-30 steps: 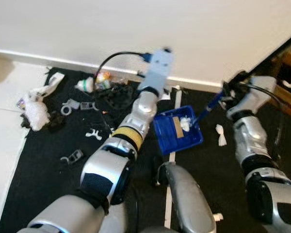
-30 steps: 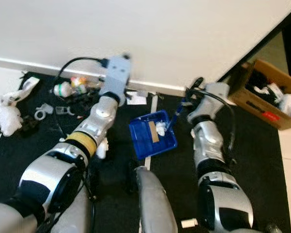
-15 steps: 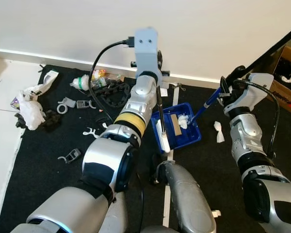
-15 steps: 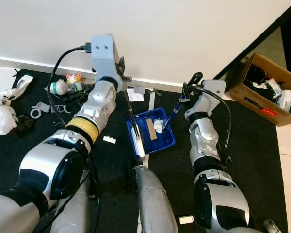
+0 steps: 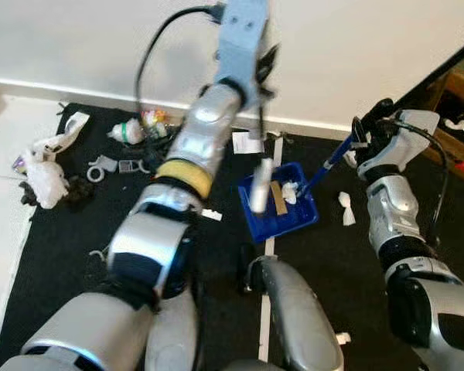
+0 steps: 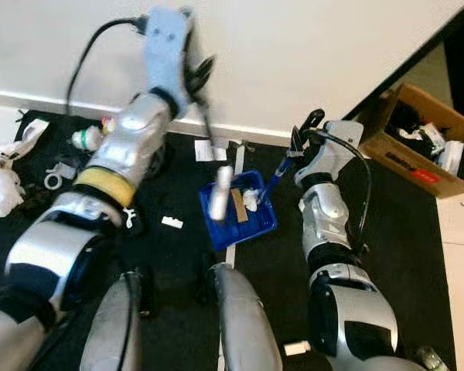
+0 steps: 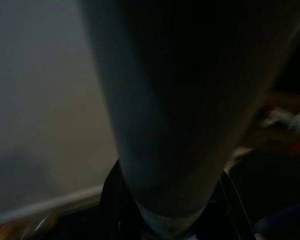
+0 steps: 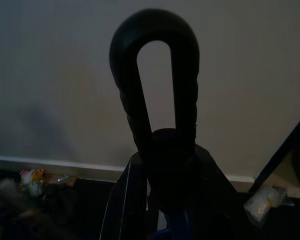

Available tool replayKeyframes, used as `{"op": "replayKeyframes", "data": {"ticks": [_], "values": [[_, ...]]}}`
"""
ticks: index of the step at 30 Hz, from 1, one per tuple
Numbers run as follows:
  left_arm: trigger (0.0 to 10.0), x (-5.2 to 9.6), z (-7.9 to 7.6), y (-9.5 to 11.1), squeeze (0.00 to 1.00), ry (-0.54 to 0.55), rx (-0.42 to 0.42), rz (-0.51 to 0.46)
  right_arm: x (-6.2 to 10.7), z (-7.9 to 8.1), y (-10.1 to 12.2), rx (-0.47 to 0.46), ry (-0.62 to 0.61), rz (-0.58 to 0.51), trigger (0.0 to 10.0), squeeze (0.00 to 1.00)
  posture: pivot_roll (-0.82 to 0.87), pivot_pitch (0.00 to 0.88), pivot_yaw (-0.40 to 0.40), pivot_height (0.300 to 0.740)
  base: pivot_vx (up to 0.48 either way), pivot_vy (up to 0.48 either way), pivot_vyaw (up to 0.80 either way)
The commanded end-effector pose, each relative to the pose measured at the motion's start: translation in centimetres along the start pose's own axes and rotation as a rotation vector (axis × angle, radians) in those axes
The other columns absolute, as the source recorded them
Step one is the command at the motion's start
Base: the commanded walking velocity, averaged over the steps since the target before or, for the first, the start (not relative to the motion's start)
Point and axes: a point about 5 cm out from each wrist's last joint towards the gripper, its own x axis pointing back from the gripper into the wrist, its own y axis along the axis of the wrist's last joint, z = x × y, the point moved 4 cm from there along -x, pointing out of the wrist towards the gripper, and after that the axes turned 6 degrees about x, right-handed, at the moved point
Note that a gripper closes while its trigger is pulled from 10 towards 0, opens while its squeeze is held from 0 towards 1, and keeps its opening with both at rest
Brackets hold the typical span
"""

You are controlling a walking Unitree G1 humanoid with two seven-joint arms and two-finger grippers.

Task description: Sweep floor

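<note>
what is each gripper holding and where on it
The right gripper holds the blue dustpan at the top of its long handle. The left gripper holds a small brush by its thin handle.

One blue dustpan [image 5: 280,210] sits at the frame's centre. One brush [image 5: 260,185] hangs above it. Two silver arms [image 5: 178,178] reach forward. One cardboard box [image 6: 417,147] stands at the right edge. One white bag [image 5: 42,179] lies at the left.

Plain white wall [image 5: 100,39] with white baseboard [image 5: 54,86], black mat [image 5: 62,232] over pale floor [image 5: 0,209].
</note>
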Motion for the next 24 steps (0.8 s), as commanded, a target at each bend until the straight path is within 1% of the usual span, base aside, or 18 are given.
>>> {"op": "replayKeyframes", "data": {"ticks": [1, 2, 3, 4, 5, 6, 8, 9, 11, 13, 16, 20, 24], "values": [[10.0, 1.3, 2.1, -0.8, 0.00, 0.012, -0.095, 0.047, 0.7, 2.3, -2.8, -0.193, 0.040, 0.104, 0.0, 0.00, 0.04, 0.326, -0.074, 0.740, 0.000, 0.000, 0.00], [10.0, 1.3, 2.1, -0.8, 0.00, 0.012, -0.095, 0.047, 0.7, 2.3, -2.8, -0.193, 0.040, 0.104, 0.0, 0.00, 0.04, 0.326, -0.074, 0.740, 0.000, 0.000, 0.00], [10.0, 3.4, 6.1, -2.2, 0.00, 0.115, -0.151, 0.094, -0.2, 3.6, -1.4, -0.239, 0.082, 0.052, 0.0, 0.00, 0.04, 0.325, -0.074, 0.740, 0.000, 0.000, 0.00], [10.0, 3.4, 6.1, -2.2, 0.00, 0.115, -0.151, 0.094, -0.2, 3.6, -1.4, -0.239, 0.082, 0.052, 0.0, 0.00, 0.04, 0.325, -0.074, 0.740, 0.000, 0.000, 0.00], [10.0, 4.8, 8.1, -3.1, 0.00, 0.165, -0.202, 0.129, -0.7, 4.1, -0.6, -0.264, 0.099, 0.025, 0.0, 0.00, 0.04, 0.325, -0.074, 0.740, 0.000, 0.000, 0.00], [10.0, 5.2, 8.5, -3.3, 0.00, 0.175, -0.207, 0.138, -0.8, 4.2, -0.5, -0.270, 0.100, 0.021, 0.0, 0.00, 0.04, 0.325, -0.074, 0.740, 0.000, 0.000, 0.00], [10.0, 5.5, 8.8, -3.4, 0.00, 0.182, -0.208, 0.143, -0.8, 4.2, -0.5, -0.273, 0.100, 0.019, 0.0, 0.00, 0.04, 0.325, -0.074, 0.740, 0.000, 0.000, 0.00], [10.0, 6.0, 9.1, -3.4, 0.00, 0.184, -0.212, 0.154, -0.9, 4.0, -0.4, -0.296, 0.082, 0.019, 0.0, 0.00, 0.04, 0.323, -0.074, 0.740, 0.000, 0.000, 0.00], [10.0, 6.5, 9.6, -3.5, 0.00, 0.196, -0.205, 0.160, -1.0, 3.7, -0.2, -0.293, 0.076, 0.016, 0.0, 0.00, 0.03, 0.322, -0.072, 0.740, 0.000, 0.000, 0.00], [10.0, 7.0, 10.3, -3.7, 0.00, 0.235, -0.174, 0.158, -1.2, 3.3, 0.0, -0.290, 0.071, 0.012, 0.0, 0.00, 0.03, 0.323, -0.073, 0.740, 0.000, 0.000, 0.00], [10.0, 7.3, 10.7, -3.9, 0.00, 0.263, -0.161, 0.155, -1.3, 3.0, 0.3, -0.271, 0.075, 0.004, 0.0, 0.00, 0.03, 0.320, -0.075, 0.740, 0.000, 0.000, 0.00], [10.0, 7.7, 10.8, -4.3, 0.00, 0.270, -0.180, 0.158, -1.4, 2.7, 0.5, -0.236, 0.090, 0.003, 0.0, 0.00, 0.03, 0.316, -0.074, 0.740, 0.000, 0.000, 0.00], [10.0, 7.8, 10.8, -4.2, 0.00, 0.273, -0.195, 0.150, -1.6, 2.3, 1.0, -0.228, 0.089, -0.011, 0.0, 0.00, 0.03, 0.316, -0.073, 0.740, 0.000, 0.000, 0.00]]}}
